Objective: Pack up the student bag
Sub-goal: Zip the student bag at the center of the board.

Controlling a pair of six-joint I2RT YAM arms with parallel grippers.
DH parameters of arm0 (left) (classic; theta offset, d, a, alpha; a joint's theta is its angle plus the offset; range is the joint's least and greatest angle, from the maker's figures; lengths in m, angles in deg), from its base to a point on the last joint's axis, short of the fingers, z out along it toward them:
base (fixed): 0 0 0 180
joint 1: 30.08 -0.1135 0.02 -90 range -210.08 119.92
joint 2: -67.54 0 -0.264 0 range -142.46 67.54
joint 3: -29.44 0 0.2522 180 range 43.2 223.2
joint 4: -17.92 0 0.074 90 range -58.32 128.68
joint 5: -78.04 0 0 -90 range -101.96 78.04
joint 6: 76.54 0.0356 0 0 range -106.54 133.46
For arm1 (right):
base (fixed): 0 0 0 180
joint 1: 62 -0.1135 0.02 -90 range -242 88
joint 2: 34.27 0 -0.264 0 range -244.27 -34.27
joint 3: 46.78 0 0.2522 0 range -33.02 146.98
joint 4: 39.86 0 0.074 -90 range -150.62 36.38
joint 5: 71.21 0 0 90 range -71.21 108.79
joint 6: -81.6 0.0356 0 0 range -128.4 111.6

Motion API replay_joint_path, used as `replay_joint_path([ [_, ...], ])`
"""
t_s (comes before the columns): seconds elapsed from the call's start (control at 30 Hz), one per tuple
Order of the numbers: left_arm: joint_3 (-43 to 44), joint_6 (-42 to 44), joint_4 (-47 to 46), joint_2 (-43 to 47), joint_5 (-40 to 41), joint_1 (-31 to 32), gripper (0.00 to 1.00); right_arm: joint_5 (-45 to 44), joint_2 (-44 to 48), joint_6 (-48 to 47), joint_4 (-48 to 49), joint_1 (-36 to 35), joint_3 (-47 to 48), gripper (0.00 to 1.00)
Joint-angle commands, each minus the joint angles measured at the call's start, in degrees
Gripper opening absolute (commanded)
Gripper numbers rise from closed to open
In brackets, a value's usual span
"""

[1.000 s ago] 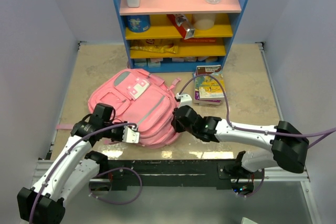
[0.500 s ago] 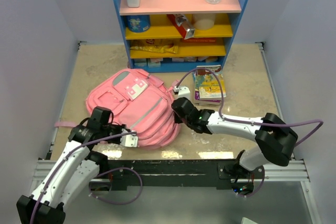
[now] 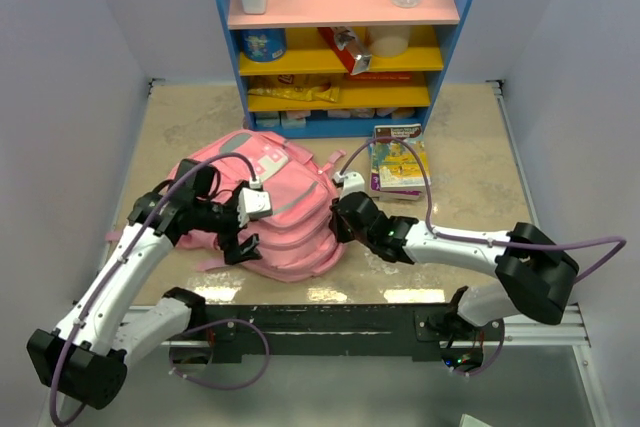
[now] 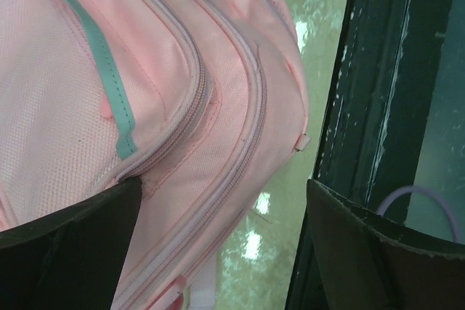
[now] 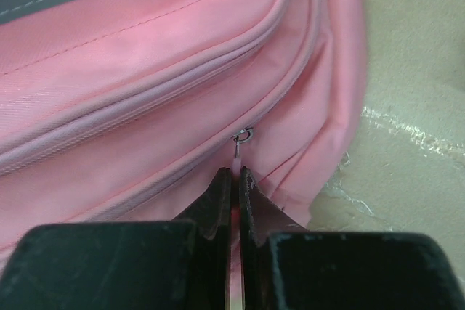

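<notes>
Student bag (image 3: 290,227) flat on table (image 3: 470,137), front up, just before shelf unit (image 3: 340,9). Left gripper (image 3: 243,222) at bag's left side, fingers spread wide, nothing between. Right gripper (image 5: 235,172) at bag's right edge, fingers pinched together on zip pull (image 5: 239,141)

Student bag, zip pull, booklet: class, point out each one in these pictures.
student bag (image 3: 290,232): top view, pink front fabric.
zip pull (image 5: 240,136): right wrist view, metal ring.
booklet (image 3: 400,165): top view, its cover.

Shelf (image 3: 340,7) set behind the student bag (image 3: 285,217), booklets (image 3: 398,162) laid right of it, zip pull (image 5: 239,141) on its right edge pinched by right gripper (image 3: 341,221).
</notes>
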Motion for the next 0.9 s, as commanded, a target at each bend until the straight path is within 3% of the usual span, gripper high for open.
replay_joint_path([
  [0.0, 1.8, -10.2, -23.4, -1.4, 1.4, 8.0, 1.00, 8.6, 1.5, 0.7, 6.5, -1.6, -1.4, 0.00],
  [0.1, 2.5, -10.4, -23.5, -3.3, 1.9, 11.4, 1.00, 9.7, 0.8, 1.1, 7.6, -1.6, -2.3, 0.00],
  [0.17, 5.6, -6.6, -16.1, -6.0, -0.7, 11.6, 1.00, 10.3, 0.1, 1.2, 7.8, -1.7, -2.6, 0.00],
  [0.2, 6.6, -0.9, -8.5, -7.1, -1.7, 11.6, 1.00, 10.3, -0.2, 1.2, 7.8, -1.7, -2.7, 0.00],
  [0.37, 1.6, 4.9, -2.3, -5.3, 9.8, 11.5, 0.95, 8.8, -0.3, -0.7, 6.7, -1.5, -2.5, 0.00],
  [0.57, -1.9, -12.3, -23.4, 4.3, 15.4, 12.0, 1.00, 11.0, -1.2, -0.8, 8.1, -1.1, -2.1, 0.00],
  [0.8, -2.8, -22.1, -32.8, -5.9, 16.5, 19.2, 1.00, 13.2, -2.1, 0.7, 9.8, -1.2, -2.1, 0.00],
  [0.87, -5.1, -24.8, -36.0, -6.4, 20.5, 20.9, 1.00, 12.8, -1.7, 1.2, 9.8, -1.1, -2.3, 0.00],
])
